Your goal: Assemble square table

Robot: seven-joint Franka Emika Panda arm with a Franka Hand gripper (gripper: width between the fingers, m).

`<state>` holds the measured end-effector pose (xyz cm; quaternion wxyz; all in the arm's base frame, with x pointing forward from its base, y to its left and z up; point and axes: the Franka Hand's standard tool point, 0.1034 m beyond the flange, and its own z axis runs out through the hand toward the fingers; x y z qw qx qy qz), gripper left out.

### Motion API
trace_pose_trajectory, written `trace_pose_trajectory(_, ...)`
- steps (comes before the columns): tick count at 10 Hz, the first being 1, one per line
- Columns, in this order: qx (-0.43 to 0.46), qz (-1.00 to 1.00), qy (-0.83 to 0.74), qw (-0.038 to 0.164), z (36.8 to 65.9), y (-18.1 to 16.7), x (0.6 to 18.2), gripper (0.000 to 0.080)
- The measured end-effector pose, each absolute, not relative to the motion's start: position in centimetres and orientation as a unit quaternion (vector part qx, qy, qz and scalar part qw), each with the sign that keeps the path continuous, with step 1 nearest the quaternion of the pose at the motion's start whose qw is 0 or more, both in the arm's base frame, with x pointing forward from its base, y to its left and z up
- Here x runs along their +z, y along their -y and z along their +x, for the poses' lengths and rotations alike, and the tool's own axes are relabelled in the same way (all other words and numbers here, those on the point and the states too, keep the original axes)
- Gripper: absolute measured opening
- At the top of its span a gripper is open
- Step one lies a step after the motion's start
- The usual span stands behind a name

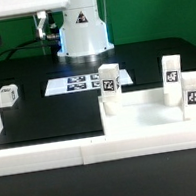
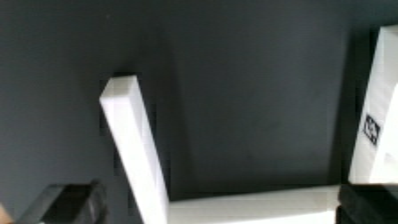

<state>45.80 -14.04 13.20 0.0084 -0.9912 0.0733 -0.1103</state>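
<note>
The square table top lies at the front of the exterior view's right, a white tray. Three white tagged legs stand on it: one at its far-left corner and two at the right. A fourth leg lies loose on the black table at the exterior view's left. I can make out my gripper in the exterior view. In the wrist view my gripper is open, with dark fingers far apart. A narrow white edge runs between them close to one finger. A tagged white leg shows at the frame's edge.
The marker board lies flat in front of the robot base. A long white border rail runs along the front and up the exterior view's left side. The table surface is black.
</note>
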Motion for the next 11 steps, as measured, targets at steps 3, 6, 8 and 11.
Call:
trace_pose_trajectory(3, 0.01, -0.998, -0.056, 0.024, 44.6, 16.4, 8.5, 0.0649)
trace_pose_trajectory(6, 0.121, -0.991, -0.042, 0.025, 42.0, 21.3, 6.4, 0.0649)
trace_pose_trajectory(8, 0.166, -0.986, -0.018, 0.01, 41.9, 22.6, 5.6, 0.0649)
trace_pose_trajectory(11, 0.226, -0.974, -0.018, 0.025, 41.0, 21.4, 5.1, 0.0649)
